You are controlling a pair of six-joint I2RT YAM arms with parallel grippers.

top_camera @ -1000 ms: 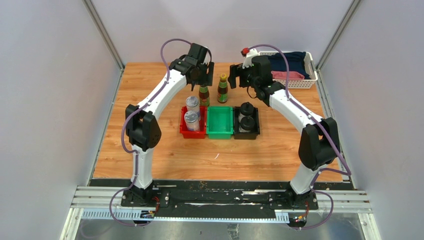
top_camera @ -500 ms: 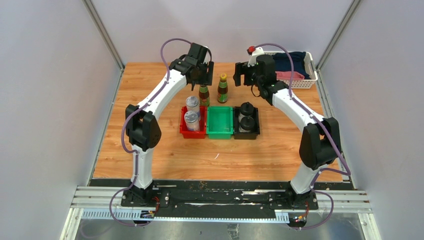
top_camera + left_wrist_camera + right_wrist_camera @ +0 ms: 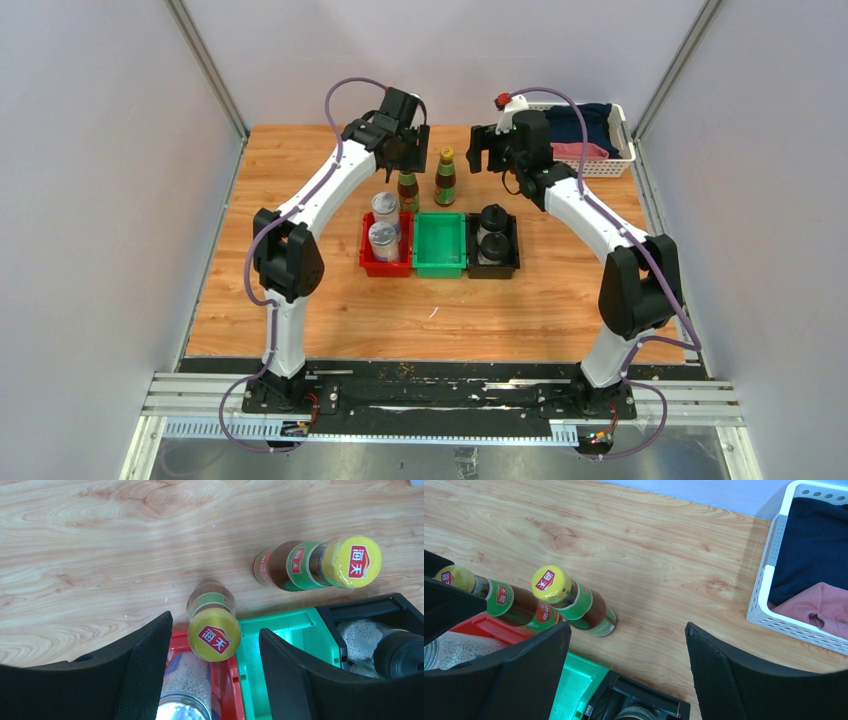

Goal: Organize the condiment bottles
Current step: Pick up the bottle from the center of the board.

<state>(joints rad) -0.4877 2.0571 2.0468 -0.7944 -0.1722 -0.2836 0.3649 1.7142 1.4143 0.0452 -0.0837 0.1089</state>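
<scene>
The left arm arches far over the table (image 3: 320, 300), its claw (image 3: 405, 166) pointing down with fingers spread either side of the yellow cap of the left brown bottle (image 3: 214, 635), not touching it. The right claw (image 3: 487, 158) hangs wide apart and empty just right of the second brown bottle (image 3: 320, 562). Both caps bear a red patch with white characters 海天 above green and red label bands, and both bottles stand upright, caps up, just beyond the red bin (image 3: 368, 262) and green bin (image 3: 440, 268).
</scene>
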